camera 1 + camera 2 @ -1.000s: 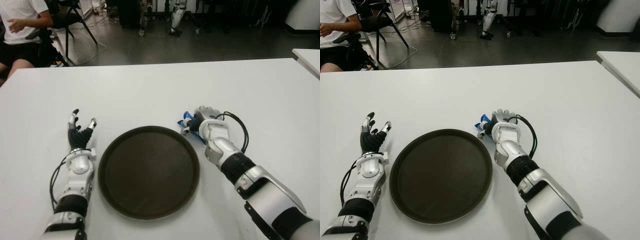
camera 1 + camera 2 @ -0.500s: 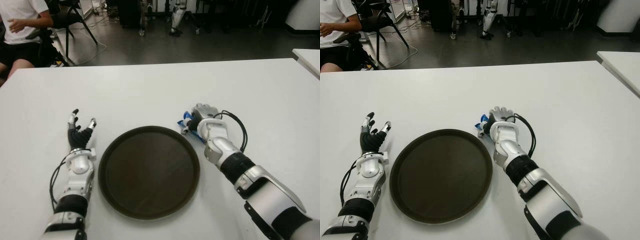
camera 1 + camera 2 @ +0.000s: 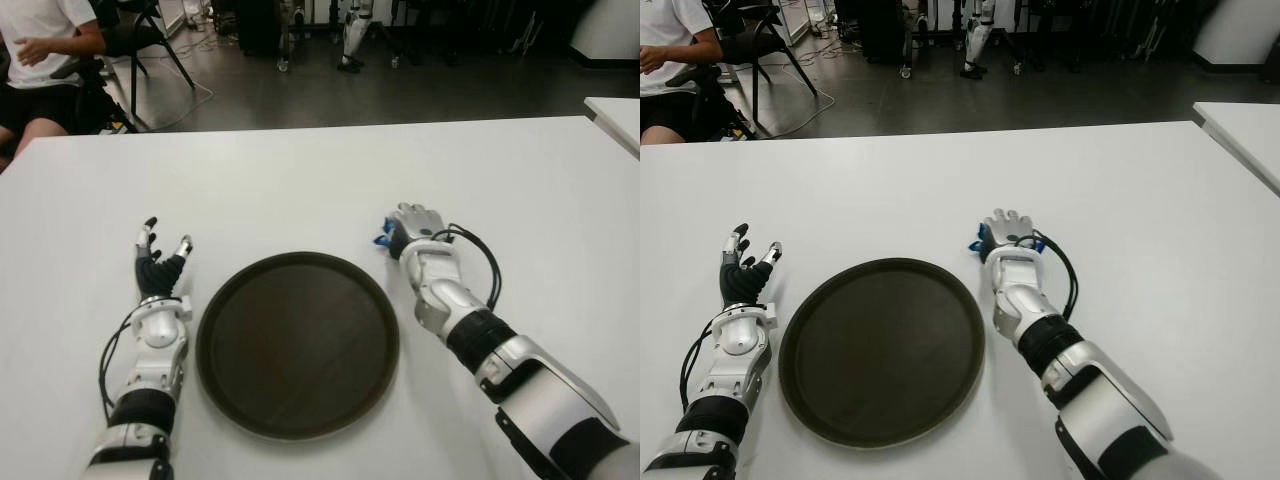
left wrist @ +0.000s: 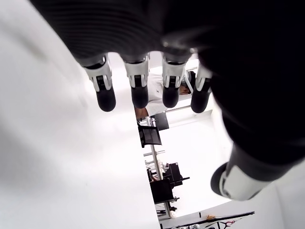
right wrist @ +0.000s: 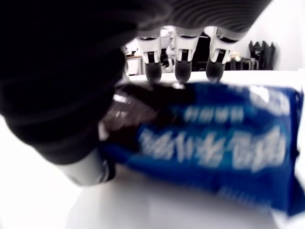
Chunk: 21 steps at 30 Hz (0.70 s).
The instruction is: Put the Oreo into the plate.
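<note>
The blue Oreo pack [image 5: 209,143] lies under the right hand's [image 3: 415,228] curled fingers [image 5: 183,67], which close on it beside the empty plate [image 3: 297,342], so the carry and release remain, while the left hand [image 3: 157,262] shows open opposite.

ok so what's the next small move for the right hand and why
Probably lift the Oreo pack and carry it toward the robot's left over the plate. The right hand already wraps the pack just beyond the plate's rim, and the plate holds nothing.
</note>
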Motion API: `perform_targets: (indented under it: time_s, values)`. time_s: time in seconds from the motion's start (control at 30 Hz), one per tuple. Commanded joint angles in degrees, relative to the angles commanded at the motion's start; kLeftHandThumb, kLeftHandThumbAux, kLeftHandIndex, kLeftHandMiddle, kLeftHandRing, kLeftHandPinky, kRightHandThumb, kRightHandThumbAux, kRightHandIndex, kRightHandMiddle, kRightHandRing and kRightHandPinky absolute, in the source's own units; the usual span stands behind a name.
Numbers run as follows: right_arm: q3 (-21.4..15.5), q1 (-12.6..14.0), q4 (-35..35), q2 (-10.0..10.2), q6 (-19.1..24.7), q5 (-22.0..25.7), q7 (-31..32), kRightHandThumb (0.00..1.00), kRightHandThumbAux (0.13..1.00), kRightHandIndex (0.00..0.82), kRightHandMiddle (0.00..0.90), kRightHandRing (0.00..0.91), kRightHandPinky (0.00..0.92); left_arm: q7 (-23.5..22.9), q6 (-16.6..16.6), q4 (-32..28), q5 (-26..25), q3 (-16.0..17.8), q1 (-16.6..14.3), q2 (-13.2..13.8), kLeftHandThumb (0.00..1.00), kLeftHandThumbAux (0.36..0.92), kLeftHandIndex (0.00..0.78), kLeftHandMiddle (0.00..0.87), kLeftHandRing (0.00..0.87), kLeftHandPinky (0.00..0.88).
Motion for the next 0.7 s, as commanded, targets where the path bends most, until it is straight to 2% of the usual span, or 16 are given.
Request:
perform_targets:
  time_s: [0.7]
  values:
    - [0.2,1.0,-2.8,-1.2,-0.6,0.4,0.4,0.694,0.733,0.416,0.076,0.054,0.085,-0.1,0.3,0.1,-0.1,0.1,-0.1,0.1,0.078,0.658,0.025,0.027,0.006,0.026]
